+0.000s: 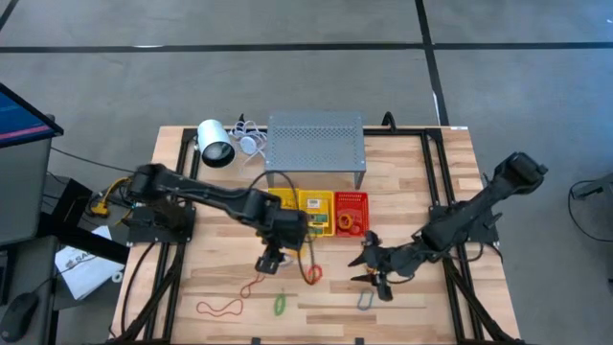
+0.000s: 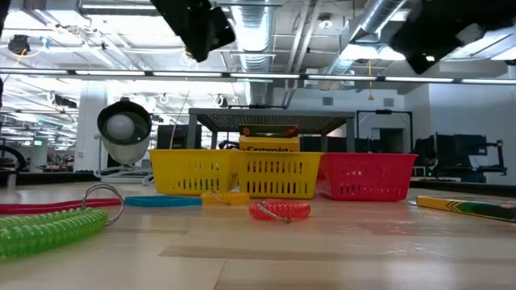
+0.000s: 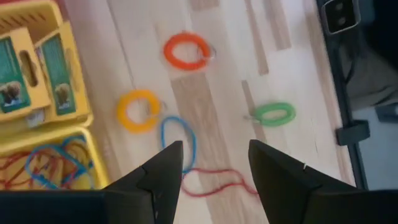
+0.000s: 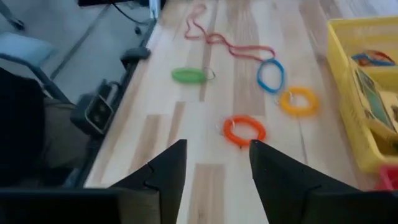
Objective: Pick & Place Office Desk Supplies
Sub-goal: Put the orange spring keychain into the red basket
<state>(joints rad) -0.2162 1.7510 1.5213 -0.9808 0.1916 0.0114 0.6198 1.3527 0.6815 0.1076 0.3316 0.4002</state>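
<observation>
From above I see the wooden worktop (image 1: pixel 402 297) with both dark arms reaching toward its middle. My left gripper (image 1: pixel 268 261) hovers over the boards at about six o'clock from the yellow baskets (image 1: pixel 308 211); its fingers (image 3: pixel 163 171) stand apart and hold nothing. Just ahead of those fingers, seen from the left wrist, lie a blue rubber band (image 3: pixel 180 138) and a reddish rubber band (image 3: pixel 214 182), apart from the fingertips. A yellow coil ring (image 3: pixel 138 111) sits beside the blue band, an orange coil ring (image 3: pixel 186 51) lies farther out, and a green coil ring (image 3: pixel 273 114) lies well off to one side. Two crayon boxes (image 3: pixel 37 78) rest inside one yellow basket. My right gripper (image 1: pixel 375 278) hangs at about five o'clock from the red basket (image 1: pixel 351 211), its fingers (image 4: pixel 163 171) also parted and empty; the orange coil ring (image 4: pixel 244 130) lies near, just ahead of them. A blue ring (image 1: pixel 366 301) lies at six o'clock from the right gripper. Another reddish rubber band (image 1: pixel 220 308) lies near the front edge.
</observation>
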